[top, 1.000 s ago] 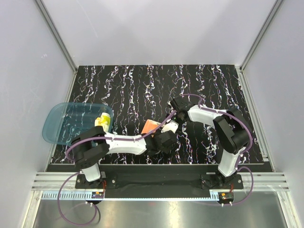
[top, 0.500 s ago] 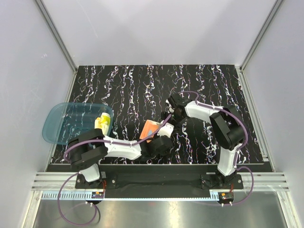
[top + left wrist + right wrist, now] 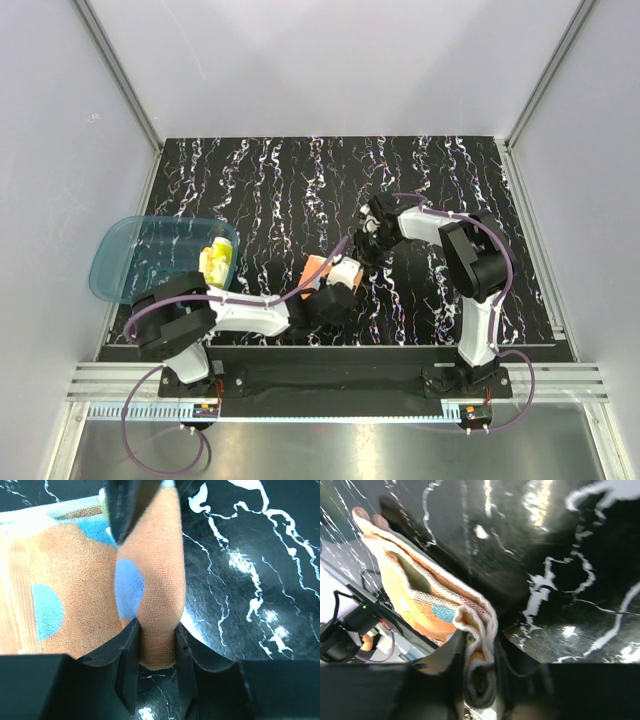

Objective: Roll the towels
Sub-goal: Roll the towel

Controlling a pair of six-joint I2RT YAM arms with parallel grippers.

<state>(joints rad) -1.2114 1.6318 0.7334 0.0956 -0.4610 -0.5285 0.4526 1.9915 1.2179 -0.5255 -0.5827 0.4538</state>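
Note:
The orange towel (image 3: 316, 268) with light blue patches lies near the table's front middle, and both grippers hold it. In the left wrist view a rolled-up edge of the orange towel (image 3: 150, 580) runs between my fingers, and the left gripper (image 3: 156, 632) is shut on its near end. The right gripper (image 3: 479, 642) is shut on a bunched fold of the orange towel (image 3: 435, 605) from the opposite side. Seen from above, the left gripper (image 3: 324, 284) (image 3: 342, 266) and right gripper meet over the cloth. The yellow towel (image 3: 218, 262) sits as a short roll in the tray.
A translucent blue tray (image 3: 120, 260) stands at the table's left edge, partly overhanging it. The black marbled tabletop (image 3: 300, 180) stretches behind the arms. Grey walls and aluminium posts close in the back and both sides.
The right gripper stayed shut on the towel's fold. The left gripper closed on the rolled edge. Less of the orange towel shows from above.

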